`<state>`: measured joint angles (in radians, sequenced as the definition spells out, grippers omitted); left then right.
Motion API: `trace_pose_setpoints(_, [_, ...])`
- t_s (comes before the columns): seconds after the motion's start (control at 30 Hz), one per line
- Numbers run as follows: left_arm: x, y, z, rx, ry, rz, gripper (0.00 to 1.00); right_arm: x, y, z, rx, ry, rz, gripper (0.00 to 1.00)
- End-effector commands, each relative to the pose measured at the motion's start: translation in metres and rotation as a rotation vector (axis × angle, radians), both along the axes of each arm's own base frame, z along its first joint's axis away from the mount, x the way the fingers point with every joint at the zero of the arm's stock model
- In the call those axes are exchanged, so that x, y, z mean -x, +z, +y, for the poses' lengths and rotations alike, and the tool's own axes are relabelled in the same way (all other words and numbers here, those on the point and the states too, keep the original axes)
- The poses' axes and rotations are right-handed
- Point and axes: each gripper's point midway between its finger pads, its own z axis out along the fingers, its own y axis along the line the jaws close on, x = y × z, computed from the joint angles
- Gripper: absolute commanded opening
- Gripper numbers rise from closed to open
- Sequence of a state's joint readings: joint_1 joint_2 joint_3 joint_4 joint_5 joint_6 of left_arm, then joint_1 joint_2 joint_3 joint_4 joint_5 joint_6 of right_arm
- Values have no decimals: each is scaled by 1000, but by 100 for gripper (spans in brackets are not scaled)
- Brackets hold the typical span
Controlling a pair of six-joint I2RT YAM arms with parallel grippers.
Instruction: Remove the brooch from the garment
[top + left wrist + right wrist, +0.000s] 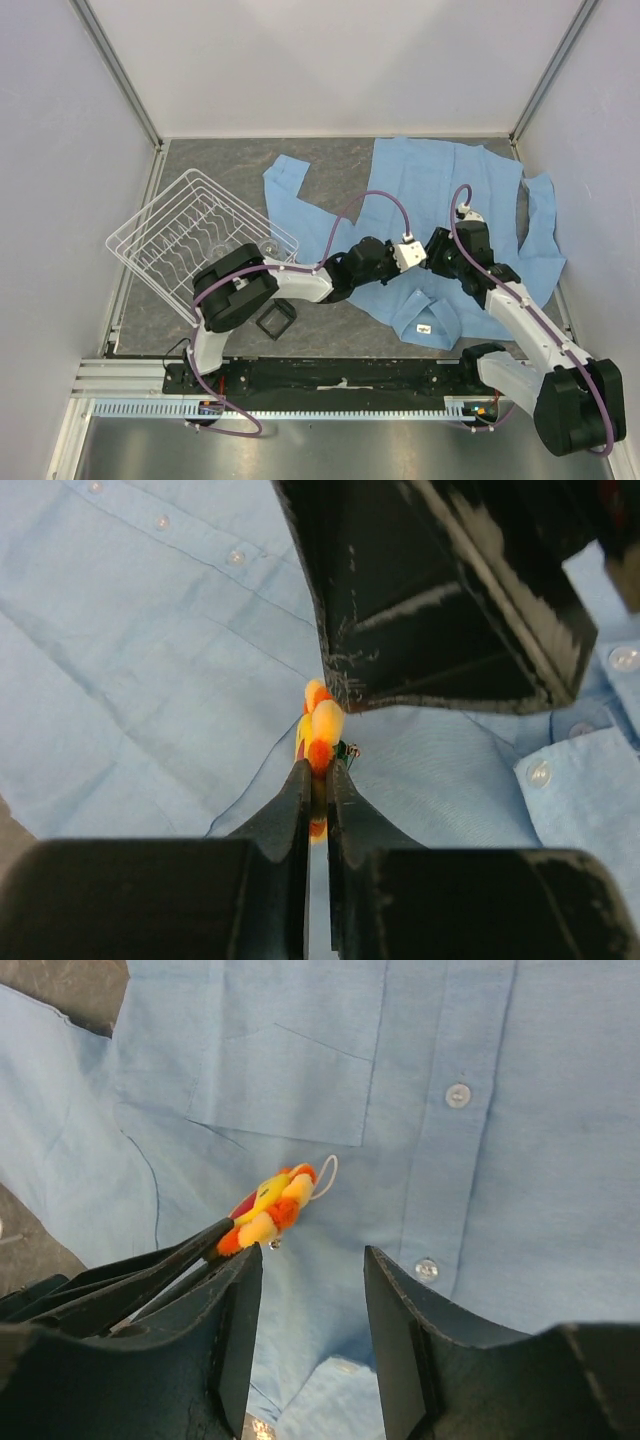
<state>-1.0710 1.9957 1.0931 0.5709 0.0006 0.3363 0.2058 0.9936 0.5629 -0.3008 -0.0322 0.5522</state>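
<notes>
Far left: wire rack [200, 240] and black frame [275, 320], both well apart from action. left gripper [318, 772] pressed together on brooch [320, 732], pinching it edge-on, petals poking past fingertips. brooch sits on front of shirt [150, 660], near chest pocket, beside button strip, cloth puckered up toward it. Long axis runs in line with left fingers, white loop end pointing away. right gripper [312, 1265] spread, holding nothing, brooch just ahead-left of its gap. Guessing right should pin cloth down.
</notes>
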Motion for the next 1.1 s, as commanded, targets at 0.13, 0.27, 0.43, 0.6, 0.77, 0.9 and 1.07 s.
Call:
trace_pose_setpoints(0.13, [14,19,-5,201,173,357,2,-3,-2,17,-53,89,-44,47])
trace_pose_setpoints(0.27, [17,17,-8,253,180,473,2,0,-8,21,-50,111,-23,43])
trace_pose_setpoints(0.43, [17,12,-5,325,171,652,2,3,-19,27,-7,130,20,36])
trace_pose_setpoints(0.6, [11,-3,12,353,205,763,2,5,-22,29,42,129,29,36])
trace_pose_setpoints(0.77, [6,-11,27,383,190,851,2,7,-29,29,66,142,51,36])
trace_pose_setpoints(0.9, [7,-19,31,421,165,955,2,4,-30,37,54,181,58,33])
trace_pose_setpoints(1.07, [9,-28,33,446,153,1051,2,-5,-28,51,-4,208,40,27])
